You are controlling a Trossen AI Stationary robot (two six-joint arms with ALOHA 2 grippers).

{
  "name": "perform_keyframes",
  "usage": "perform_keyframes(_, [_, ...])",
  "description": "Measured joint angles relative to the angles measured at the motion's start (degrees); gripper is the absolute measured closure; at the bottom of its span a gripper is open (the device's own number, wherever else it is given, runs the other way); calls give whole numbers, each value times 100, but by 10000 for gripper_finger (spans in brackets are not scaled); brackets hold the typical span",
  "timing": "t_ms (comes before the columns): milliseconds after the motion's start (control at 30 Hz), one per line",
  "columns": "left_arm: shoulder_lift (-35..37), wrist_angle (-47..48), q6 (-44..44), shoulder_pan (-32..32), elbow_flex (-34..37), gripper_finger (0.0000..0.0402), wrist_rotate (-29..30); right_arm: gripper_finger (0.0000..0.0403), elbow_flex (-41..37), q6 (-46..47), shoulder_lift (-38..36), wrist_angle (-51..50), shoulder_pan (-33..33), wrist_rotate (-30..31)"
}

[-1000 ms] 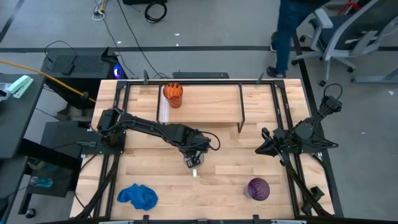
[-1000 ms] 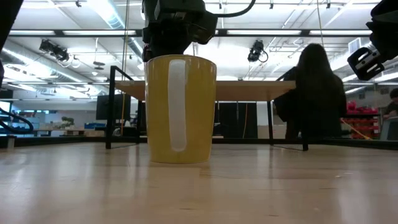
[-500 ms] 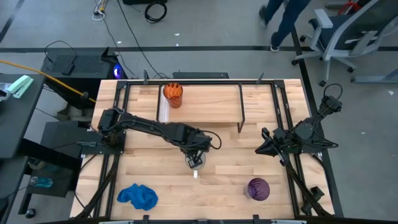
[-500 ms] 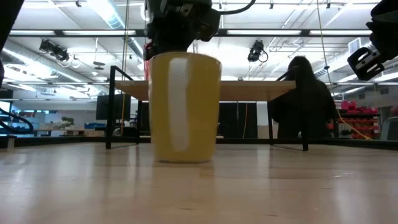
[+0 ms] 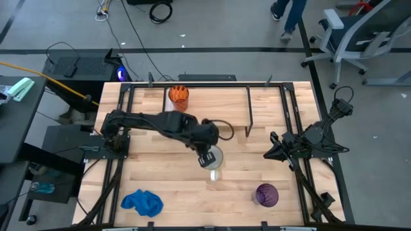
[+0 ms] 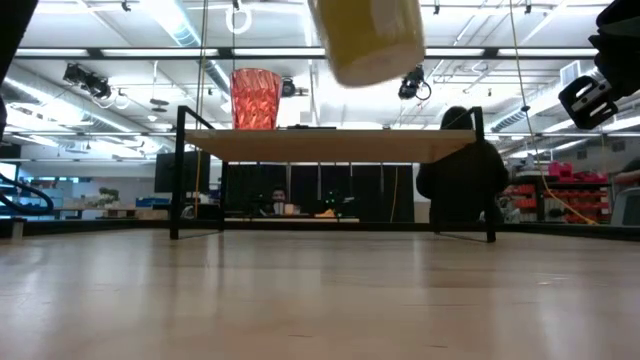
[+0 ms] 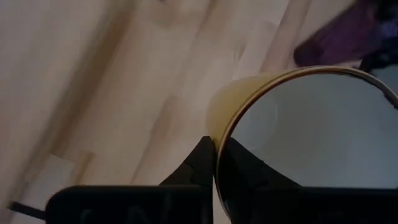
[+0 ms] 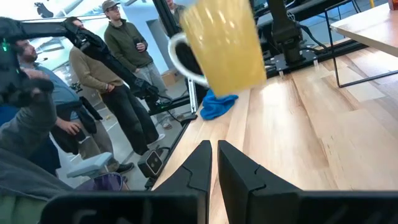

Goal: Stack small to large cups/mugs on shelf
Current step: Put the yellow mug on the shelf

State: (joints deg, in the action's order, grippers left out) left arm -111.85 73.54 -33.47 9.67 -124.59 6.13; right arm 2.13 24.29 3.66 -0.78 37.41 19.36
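Note:
My left gripper [image 5: 207, 158] is shut on the yellow mug with a white inside [image 5: 214, 157], held high above the table's middle; the mug also shows in the low view [image 6: 368, 40] and the right wrist view [image 8: 221, 46]. The orange swirl cup [image 5: 179, 97] stands upright on the left end of the shelf [image 5: 218, 108]. The purple tumbler [image 5: 266, 194] stands on the table near its front right. My right gripper [image 5: 266, 154] is shut and empty at the table's right side. My left gripper [image 7: 216, 144] holds the mug by its rim [image 7: 219, 132], one finger inside the mug and one outside on the yellow wall. The fingers come from above, pointing down. The mug is lifted clear of the table and hangs tilted below the fingers.
A blue cloth [image 5: 142, 202] lies at the table's front left. The shelf's black legs [image 6: 180, 170] stand on the far half of the table. People stand in the room beyond the table [image 8: 118, 56].
My left gripper has risen with the mug and gone a little toward the table's right edge. The mug, which stood upright on the table, is now lifted clear and tilted.

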Motion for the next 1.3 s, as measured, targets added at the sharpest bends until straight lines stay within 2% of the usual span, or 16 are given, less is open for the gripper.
perform_keyframes(200, [0,304,305,-308,-746,380,262,369,0,-2,0,0,0,2])
perform_keyframes(367, [0,627,463,-749,-1027,380,281,369,0,0,0,0,0,1])
perform_keyframes(567, [2,902,709,-1339,-1024,380,290,369,0,0,0,2,0,2])
perform_keyframes(767, [2,750,1050,-1823,-1022,380,271,369,0,20,0,10,0,2])
perform_keyframes(1167, [2,686,1771,-2389,-1028,380,258,369,0,20,0,20,-2,3])
perform_keyframes(1300, [-27,688,2017,-2493,-1028,380,91,369,0,20,0,20,-2,4])
